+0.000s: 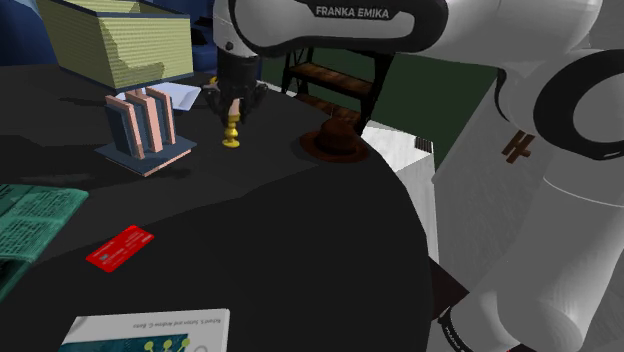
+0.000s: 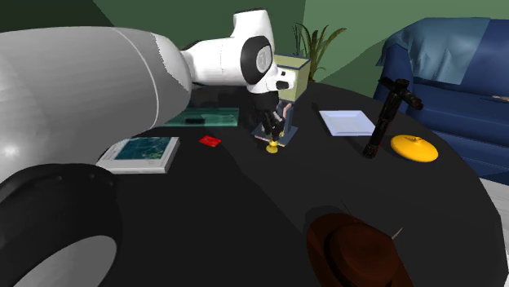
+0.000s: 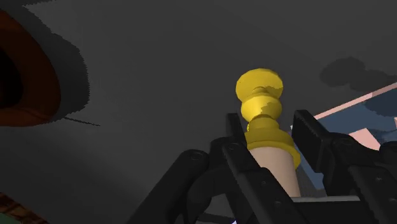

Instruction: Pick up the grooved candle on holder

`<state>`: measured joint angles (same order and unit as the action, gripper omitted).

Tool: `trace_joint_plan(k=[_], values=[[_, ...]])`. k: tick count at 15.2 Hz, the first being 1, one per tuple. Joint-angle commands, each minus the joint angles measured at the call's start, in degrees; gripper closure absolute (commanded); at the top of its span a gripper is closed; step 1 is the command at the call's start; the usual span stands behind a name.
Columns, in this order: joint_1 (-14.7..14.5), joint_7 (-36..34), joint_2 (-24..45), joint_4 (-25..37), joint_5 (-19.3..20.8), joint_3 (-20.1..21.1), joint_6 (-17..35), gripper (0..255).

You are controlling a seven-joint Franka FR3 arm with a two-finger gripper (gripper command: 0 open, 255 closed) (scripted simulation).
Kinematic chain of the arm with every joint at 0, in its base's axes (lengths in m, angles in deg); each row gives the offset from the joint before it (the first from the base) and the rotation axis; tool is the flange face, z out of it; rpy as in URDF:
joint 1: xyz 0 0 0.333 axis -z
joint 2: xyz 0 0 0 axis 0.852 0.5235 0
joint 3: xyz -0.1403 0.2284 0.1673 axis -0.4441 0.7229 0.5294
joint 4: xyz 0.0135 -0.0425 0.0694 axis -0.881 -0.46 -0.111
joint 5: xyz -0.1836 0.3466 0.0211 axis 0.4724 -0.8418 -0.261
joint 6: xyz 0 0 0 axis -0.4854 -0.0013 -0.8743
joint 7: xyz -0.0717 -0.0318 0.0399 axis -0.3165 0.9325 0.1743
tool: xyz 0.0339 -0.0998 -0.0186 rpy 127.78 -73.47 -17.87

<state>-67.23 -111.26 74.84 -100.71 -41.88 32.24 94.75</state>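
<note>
- Black and two-fingered, the gripper (image 3: pixel 270 130) is open around the candle (image 3: pixel 278 168). In the wrist view we see its fingers (image 3: pixel 236 149) standing one on each side of the pale, cream-coloured stick, with a gap still showing.
- Below the stick is the yellow holder (image 1: pixel 231 132), turned in round bulges. The candle stands upright in it, straight under the hand.
- We find the candle toward the far side of the round black table (image 1: pixel 300 250), a little to the shoulder view's left of the middle. The holder's foot is down at the table top, but we cannot tell whether it touches.
- The white arm (image 1: pixel 330 25) reaches in over the table from the shoulder view's right.
- Just to the shoulder view's left of the candle stands a book rack (image 1: pixel 145 125) with pink and blue volumes, near the candle but apart from it.
- To the shoulder view's right of the candle, near the table's edge, lies a brown hat (image 1: pixel 335 140).
- Nearer in that view lie a red card (image 1: pixel 120 247), a green magazine (image 1: pixel 30 215) at the left edge and a white book (image 1: pixel 150 330) at the near edge.
- Beyond the rack we see a yellow-green box (image 1: pixel 120 40) and a white sheet (image 1: pixel 185 95).
- In the second exterior view a yellow dish (image 2: pixel 413 148) and a black upright tool (image 2: pixel 383 114) stand on the table's right side, well apart from the candle. A blue sofa (image 2: pixel 449 65) is behind them.
</note>
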Motion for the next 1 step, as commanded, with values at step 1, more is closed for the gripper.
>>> trace_joint_plan(k=[1], values=[[0.0,0.1,0.0,0.5,0.0,0.0,-0.4,255]])
